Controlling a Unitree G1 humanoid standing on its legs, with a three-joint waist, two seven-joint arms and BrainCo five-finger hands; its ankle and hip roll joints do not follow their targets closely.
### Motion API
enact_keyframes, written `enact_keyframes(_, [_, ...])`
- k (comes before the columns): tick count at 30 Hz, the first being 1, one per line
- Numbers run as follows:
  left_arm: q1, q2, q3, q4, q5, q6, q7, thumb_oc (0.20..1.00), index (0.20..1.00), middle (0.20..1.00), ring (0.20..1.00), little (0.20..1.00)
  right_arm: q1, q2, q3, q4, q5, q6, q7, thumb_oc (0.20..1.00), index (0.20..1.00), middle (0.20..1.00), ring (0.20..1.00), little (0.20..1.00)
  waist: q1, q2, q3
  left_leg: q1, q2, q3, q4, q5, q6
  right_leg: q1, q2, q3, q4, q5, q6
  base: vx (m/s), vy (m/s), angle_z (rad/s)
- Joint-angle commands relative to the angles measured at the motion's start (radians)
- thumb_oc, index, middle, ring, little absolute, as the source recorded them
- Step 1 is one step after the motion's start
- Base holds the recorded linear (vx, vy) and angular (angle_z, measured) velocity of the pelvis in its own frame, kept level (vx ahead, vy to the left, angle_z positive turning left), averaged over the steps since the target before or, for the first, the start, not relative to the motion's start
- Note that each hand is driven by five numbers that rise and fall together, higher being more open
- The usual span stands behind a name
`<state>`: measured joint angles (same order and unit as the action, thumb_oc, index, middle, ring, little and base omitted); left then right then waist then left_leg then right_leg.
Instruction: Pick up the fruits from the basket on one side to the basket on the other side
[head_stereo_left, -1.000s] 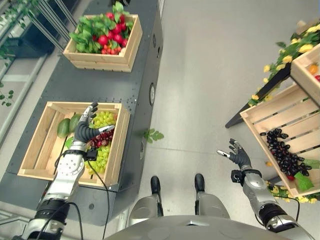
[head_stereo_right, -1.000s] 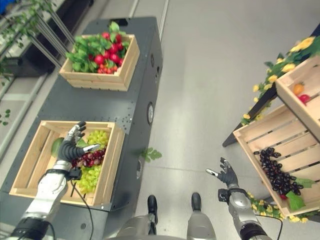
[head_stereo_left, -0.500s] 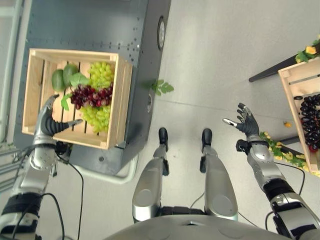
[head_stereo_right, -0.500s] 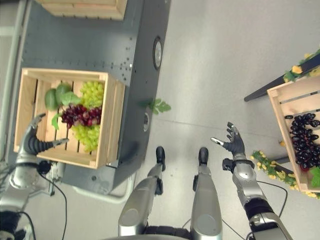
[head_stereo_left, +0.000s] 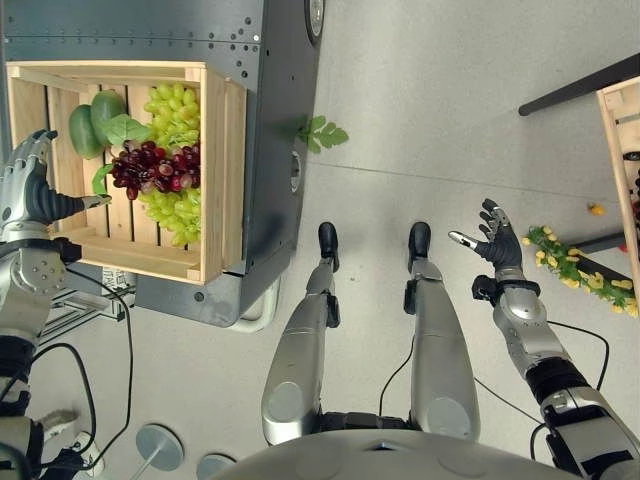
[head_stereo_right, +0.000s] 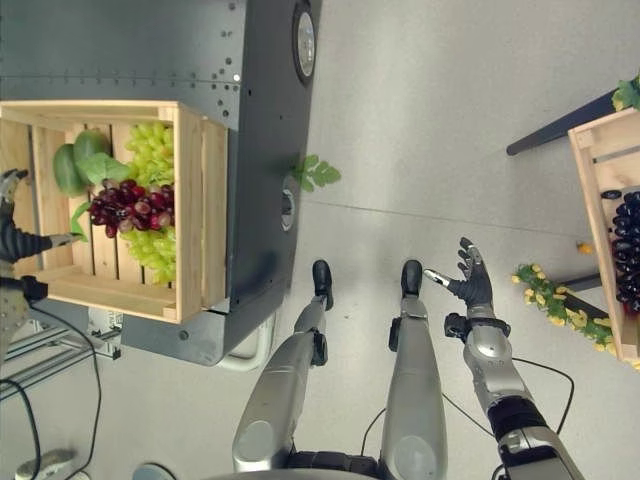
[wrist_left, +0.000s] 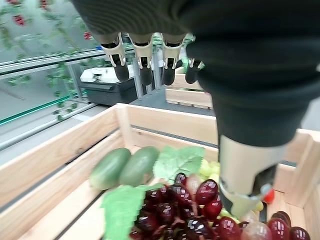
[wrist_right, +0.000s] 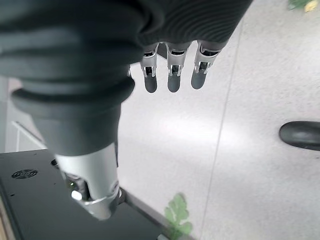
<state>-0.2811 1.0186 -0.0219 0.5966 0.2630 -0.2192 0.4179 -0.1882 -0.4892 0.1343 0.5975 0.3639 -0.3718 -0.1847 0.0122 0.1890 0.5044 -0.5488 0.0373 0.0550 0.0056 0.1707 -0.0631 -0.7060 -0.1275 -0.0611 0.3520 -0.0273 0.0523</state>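
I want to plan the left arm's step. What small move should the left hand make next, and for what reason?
Probably move the left hand sideways over the red grapes and lower it onto them. Its fingers are straight and it holds nothing, hovering at the wooden crate's outer side. The right hand is also open and empty over the floor.

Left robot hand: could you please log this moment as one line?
left robot hand: open, empty | over crate | red grapes: in crate | right robot hand: open, idle

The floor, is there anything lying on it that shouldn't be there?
Yes. A green leaf sprig lies on the bare floor beside the dark table, outside the wooden crate of grapes. A small orange bit also lies loose on the floor near the yellow flowers.
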Motion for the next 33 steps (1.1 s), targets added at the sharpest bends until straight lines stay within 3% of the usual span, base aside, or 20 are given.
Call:
enact_keyframes(1, [-0.066,0.106,-0.028,0.042,0.046,0.018,0.027,1.000,1.000,1.000,1.000,1.000,0.049,-0.010,0.029,-0.053,0.000,-0.058,-0.005,1.000,1.000,1.000,1.000,1.000,-0.021,-0.021,0.016,-0.032,-0.028,-0.017,0.153,-0.115,0.001,0.033,-0.040,0.007,-0.086,0.083,0.101,0.00,0.000,0.00])
enact_keyframes(7, [-0.208,0.106,-0.175,0.115,0.053,0.014,-0.011,1.000,1.000,1.000,1.000,1.000,0.037,-0.012,0.049,-0.030,0.015,-0.058,0.003,1.000,1.000,1.000,1.000,1.000,-0.036,-0.030,0.016,-0.060,-0.038,-0.014,0.160,-0.118,0.003,0.007,-0.042,0.014,-0.091,0.089,0.106,0.00,0.035,0.04])
enact_keyframes(23, [-0.287,0.065,-0.298,0.221,0.094,0.045,-0.060,1.000,1.000,1.000,1.000,1.000,0.008,-0.027,0.074,-0.065,0.010,-0.064,0.001,1.000,1.000,1.000,1.000,1.000,-0.067,-0.098,0.016,-0.190,-0.026,-0.004,0.251,-0.144,0.008,-0.088,-0.020,0.032,-0.072,0.099,0.101,0.00,0.006,0.00])
enact_keyframes(33, [-0.347,0.086,-0.379,0.272,0.193,0.084,-0.079,1.000,1.000,1.000,1.000,1.000,0.013,-0.018,0.070,-0.080,0.027,-0.070,0.001,1.000,1.000,1.000,1.000,1.000,-0.075,-0.102,0.016,-0.230,-0.020,0.000,0.254,-0.146,0.011,-0.127,-0.016,0.034,-0.075,0.104,0.101,-0.01,0.006,-0.02])
